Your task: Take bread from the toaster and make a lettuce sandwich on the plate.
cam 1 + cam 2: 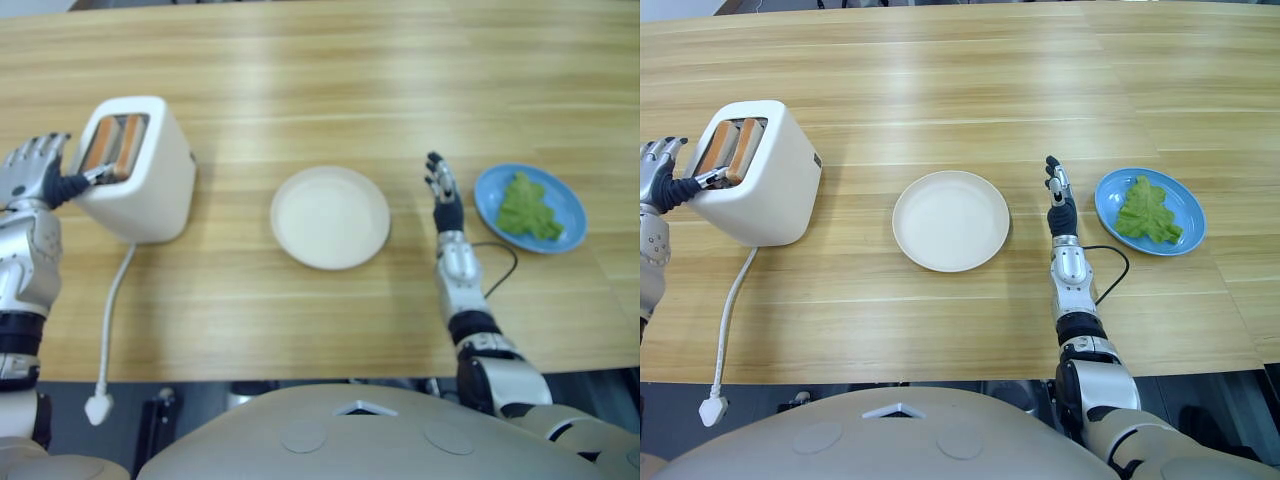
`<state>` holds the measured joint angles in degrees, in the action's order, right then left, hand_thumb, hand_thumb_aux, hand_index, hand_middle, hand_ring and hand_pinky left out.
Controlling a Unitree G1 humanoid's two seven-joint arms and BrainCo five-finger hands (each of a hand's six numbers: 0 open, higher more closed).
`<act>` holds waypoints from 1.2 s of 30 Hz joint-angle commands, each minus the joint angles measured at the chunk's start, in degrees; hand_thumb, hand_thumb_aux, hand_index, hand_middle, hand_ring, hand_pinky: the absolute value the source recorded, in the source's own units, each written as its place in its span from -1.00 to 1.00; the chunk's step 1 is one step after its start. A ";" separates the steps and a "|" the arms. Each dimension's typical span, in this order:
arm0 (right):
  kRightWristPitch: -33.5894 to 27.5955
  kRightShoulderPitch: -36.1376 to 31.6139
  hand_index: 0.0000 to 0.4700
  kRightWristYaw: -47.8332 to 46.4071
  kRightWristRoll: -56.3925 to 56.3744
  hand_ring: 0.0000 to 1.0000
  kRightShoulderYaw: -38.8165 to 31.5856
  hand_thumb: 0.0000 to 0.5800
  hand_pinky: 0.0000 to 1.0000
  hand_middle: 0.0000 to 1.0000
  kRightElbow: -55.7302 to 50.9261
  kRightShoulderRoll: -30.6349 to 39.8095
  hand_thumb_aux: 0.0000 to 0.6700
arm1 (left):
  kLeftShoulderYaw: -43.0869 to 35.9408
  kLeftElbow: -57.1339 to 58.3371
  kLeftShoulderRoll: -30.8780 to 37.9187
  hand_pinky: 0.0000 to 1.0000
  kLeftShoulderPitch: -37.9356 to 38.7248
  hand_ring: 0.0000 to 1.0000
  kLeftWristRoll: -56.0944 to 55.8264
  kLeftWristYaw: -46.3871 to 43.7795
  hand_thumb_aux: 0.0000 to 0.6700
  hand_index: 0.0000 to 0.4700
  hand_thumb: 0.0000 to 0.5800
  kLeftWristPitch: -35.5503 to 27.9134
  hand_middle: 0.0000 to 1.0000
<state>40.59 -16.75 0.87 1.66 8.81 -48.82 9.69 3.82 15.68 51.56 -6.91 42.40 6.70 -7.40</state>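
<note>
Saw white boxy toaster [765,200] tilted at left, two brown bread slices [732,150] in slots. Found left hand [32,172] beside it, fingers spread, one tip touching top edge. Saw round cream plate [951,221] at centre. Found right hand [1058,198], fingers straight and apart, between it and blue plate [1108,205] with green lettuce leaf [1145,212].

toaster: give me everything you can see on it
White boxy plastic-looking toaster with rounded corners, standing on the left of the wooden table. Two top slots hold browned bread slices. Its white cord trails to the near edge, plug hanging free. The left hand sits against its top left edge.
</note>
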 commanded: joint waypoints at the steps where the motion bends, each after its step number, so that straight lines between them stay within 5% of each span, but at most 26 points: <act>1: -0.84 0.57 -1.00 -0.14 -0.37 -1.00 -0.12 -1.00 -1.00 -1.00 0.15 0.19 -1.00 | -2.10 -2.91 1.54 -1.00 0.70 -1.00 3.26 -0.26 -1.00 -1.00 -1.00 -0.66 -1.00; 20: -0.98 1.19 -1.00 -0.12 -0.44 -1.00 -0.15 -1.00 -1.00 -1.00 0.83 -0.03 -1.00 | -4.36 1.55 1.42 -1.00 0.82 -1.00 4.57 -3.33 -1.00 -1.00 -1.00 -1.95 -1.00; 21: -0.98 1.20 -1.00 -0.16 -0.45 -1.00 -0.16 -1.00 -1.00 -1.00 0.83 -0.03 -1.00 | -4.13 1.51 1.32 -1.00 0.83 -1.00 4.28 -3.28 -0.73 -0.74 -0.50 -1.86 -1.00; 22: -0.96 1.26 -1.00 -0.20 -0.48 -1.00 -0.13 -1.00 -1.00 -1.00 0.85 0.01 -1.00 | -3.79 1.23 1.17 -1.00 0.82 -1.00 3.96 -2.99 -0.73 -0.74 -0.50 -1.74 -1.00; 23: -0.96 1.29 -1.00 -0.21 -0.49 -1.00 -0.12 -1.00 -1.00 -1.00 0.87 0.04 -1.00 | -3.38 0.92 1.03 -1.00 0.79 -1.00 3.54 -2.69 -0.35 -0.36 0.09 -1.54 -1.00; 24: -0.96 1.32 -1.00 -0.22 -0.49 -1.00 -0.12 -1.00 -1.00 -1.00 0.88 0.06 -1.00 | -2.96 0.47 0.94 -1.00 0.78 -1.00 3.20 -2.31 1.00 0.96 1.00 -1.34 -1.00; 25: -0.98 1.32 -1.00 -0.21 -0.48 -1.00 -0.13 -1.00 -1.00 -1.00 0.89 0.07 -1.00 | -2.57 -0.01 0.89 -1.00 0.78 -1.00 2.98 -1.75 1.00 0.96 1.00 -1.16 -1.00; 27: -0.99 1.39 -1.00 -0.25 -0.50 -1.00 -0.12 -1.00 -1.00 -1.00 0.93 0.12 -1.00 | -1.70 -1.16 0.69 0.40 0.85 0.40 2.44 -0.38 1.00 0.96 1.00 -0.85 0.40; 28: -1.02 1.40 -1.00 -0.25 -0.49 -1.00 -0.13 -1.00 -1.00 -1.00 0.95 0.13 -1.00 | -1.17 -2.04 0.60 0.79 0.98 0.79 2.14 0.41 1.00 0.96 1.00 -0.65 0.79; 29: -1.05 1.41 -1.00 -0.24 -0.48 -1.00 -0.15 -1.00 -1.00 -1.00 0.96 0.12 -1.00 | -0.77 -2.86 0.59 0.79 1.11 0.79 1.82 0.98 1.00 0.96 1.00 -0.53 0.79; 30: -1.06 1.45 -1.00 -0.25 -0.50 -1.00 -0.16 -1.00 -1.00 -1.00 1.00 0.14 -1.00 | -0.53 -3.66 0.64 1.00 1.25 1.00 1.58 1.30 1.00 0.96 1.00 -0.39 1.00; 36: -1.10 1.45 -1.00 -0.22 -0.48 -1.00 -0.23 -1.00 -1.00 -1.00 1.08 0.13 -1.00 | 0.33 -6.16 0.59 1.00 1.99 1.00 0.33 1.55 1.00 0.96 1.00 0.49 1.00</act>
<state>40.42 -15.80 0.80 1.46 8.79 -48.49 9.69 3.72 10.27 52.57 -5.51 43.55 8.63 -7.37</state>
